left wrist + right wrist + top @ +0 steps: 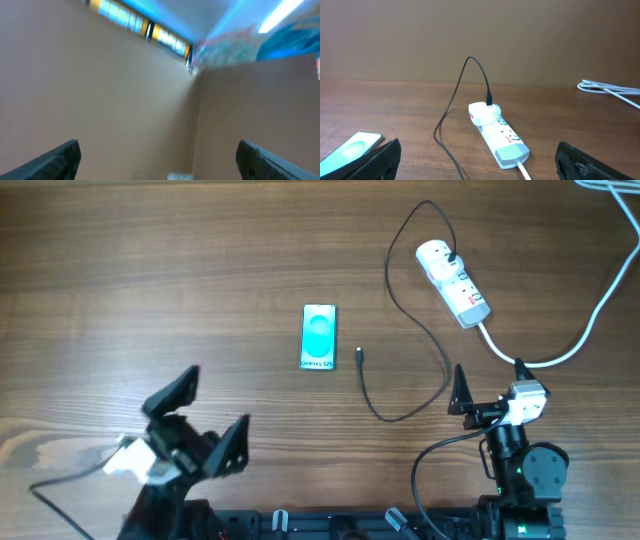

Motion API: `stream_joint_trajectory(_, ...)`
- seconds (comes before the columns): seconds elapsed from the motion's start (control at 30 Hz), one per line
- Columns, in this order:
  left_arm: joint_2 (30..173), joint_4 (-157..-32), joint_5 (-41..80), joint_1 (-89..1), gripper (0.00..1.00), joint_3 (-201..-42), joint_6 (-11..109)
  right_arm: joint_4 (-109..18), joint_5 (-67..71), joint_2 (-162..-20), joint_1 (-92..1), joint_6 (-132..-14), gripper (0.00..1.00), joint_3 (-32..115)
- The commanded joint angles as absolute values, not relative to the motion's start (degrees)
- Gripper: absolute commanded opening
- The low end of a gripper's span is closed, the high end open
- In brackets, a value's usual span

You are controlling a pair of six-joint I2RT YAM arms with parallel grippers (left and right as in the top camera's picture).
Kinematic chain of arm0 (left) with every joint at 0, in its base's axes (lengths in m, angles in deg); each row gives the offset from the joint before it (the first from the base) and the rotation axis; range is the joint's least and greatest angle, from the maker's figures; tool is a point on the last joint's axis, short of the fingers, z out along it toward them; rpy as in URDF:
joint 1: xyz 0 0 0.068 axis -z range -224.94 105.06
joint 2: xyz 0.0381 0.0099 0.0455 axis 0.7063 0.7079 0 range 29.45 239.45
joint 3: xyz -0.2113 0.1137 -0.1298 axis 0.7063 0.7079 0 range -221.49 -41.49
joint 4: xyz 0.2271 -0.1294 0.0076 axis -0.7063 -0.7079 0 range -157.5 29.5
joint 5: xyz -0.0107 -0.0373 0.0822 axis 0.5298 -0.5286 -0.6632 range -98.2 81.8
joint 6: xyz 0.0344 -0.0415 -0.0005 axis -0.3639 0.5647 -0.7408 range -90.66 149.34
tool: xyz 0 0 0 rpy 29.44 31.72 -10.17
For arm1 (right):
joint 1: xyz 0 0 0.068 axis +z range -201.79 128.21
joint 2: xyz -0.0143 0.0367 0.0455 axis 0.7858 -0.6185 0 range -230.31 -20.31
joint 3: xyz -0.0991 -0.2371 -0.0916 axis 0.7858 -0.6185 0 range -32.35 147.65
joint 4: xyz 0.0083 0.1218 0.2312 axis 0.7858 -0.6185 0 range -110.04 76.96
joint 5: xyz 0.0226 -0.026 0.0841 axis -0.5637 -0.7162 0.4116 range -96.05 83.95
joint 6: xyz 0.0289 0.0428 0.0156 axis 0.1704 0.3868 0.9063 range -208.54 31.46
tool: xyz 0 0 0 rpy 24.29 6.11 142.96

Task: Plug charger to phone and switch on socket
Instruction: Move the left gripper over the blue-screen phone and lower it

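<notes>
Overhead, the phone (318,337) lies mid-table, its long axis running from near edge to far edge and its white band toward the near edge. The charger (359,358) has its tip just beside the phone's near right corner, not touching. Its cable loops right and back to the socket (453,282) near the far right corner, where the plug already sits. The right gripper (489,378) waits by the near edge with fingers spread wide. The tip lies to its left and slightly ahead, nearer to it than to the left gripper (203,420), which is also wide and empty.

From the left wrist, only a blurred tan wall (100,90) and ceiling lights (135,22) show.

From the right wrist, the wood-grain table (560,115) carries the socket straight ahead, the phone at far left, and a white cable (610,91) toward the right edge.
</notes>
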State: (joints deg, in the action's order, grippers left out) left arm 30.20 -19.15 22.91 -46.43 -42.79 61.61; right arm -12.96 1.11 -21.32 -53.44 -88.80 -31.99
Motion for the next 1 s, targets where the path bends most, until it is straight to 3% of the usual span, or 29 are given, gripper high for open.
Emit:
stream_joint_trajectory(0.0, 30.42, -21.60, 15.39, -46.67, 1.00, -50.02, 65.79, -12.61, 0.35, -21.10, -53.20, -88.40, 1.00, -32.06)
stream_joint_trajectory(0.13, 39.75, -33.41, 15.35, -46.65, 1.00, -65.83, 61.07, -12.61, 0.35, -21.10, -53.20, -88.40, 1.00, -32.06)
stream_joint_trajectory(0.2, 48.87, -41.25, 21.38, -46.67, 1.00, -76.30, 61.02, -12.61, 0.35, -21.10, -53.20, -88.40, 1.00, -32.06)
stream_joint_trajectory(0.27, 63.86, -59.35, 32.94, -46.65, 1.00, -92.51, 61.00, -12.61, 0.35, -21.10, -53.20, -88.40, 1.00, -32.06)
stream_joint_trajectory(0.37, 83.33, -87.37, 38.63, -46.52, 1.00, -113.87, 55.69, -12.61, 0.35, -21.10, -53.20, -88.40, 1.00, -32.06)
stream_joint_trajectory(0.4, 90.61, -99.30, 35.46, -45.93, 1.00, -122.11, 52.26, -12.61, 0.35, -21.10, -53.20, -88.40, 1.00, -32.06)
stream_joint_trajectory(0.5, 106.09, -119.70, 22.10, -40.53, 1.00, -136.88, 49.26, -12.61, 0.35, -21.10, -53.20, -88.38, 1.00, -32.06)
stream_joint_trajectory(0.67, 119.24, -119.65, 29.23, -31.72, 1.00, -138.26, 54.60, -12.61, 0.35, -21.10, -53.20, -88.38, 1.00, -32.06)
stream_joint_trajectory(0.8, 123.46, -124.57, 7.00, -23.37, 1.00, -138.28, 59.01, -12.61, 0.35, -21.10, -53.20, -88.38, 1.00, -32.06)
stream_joint_trajectory(0.97, 134.33, -135.41, -4.32, -21.54, 0.99, -140.91, 59.82, -12.61, 0.35, -21.10, -53.20, -88.40, 1.00, -32.06)
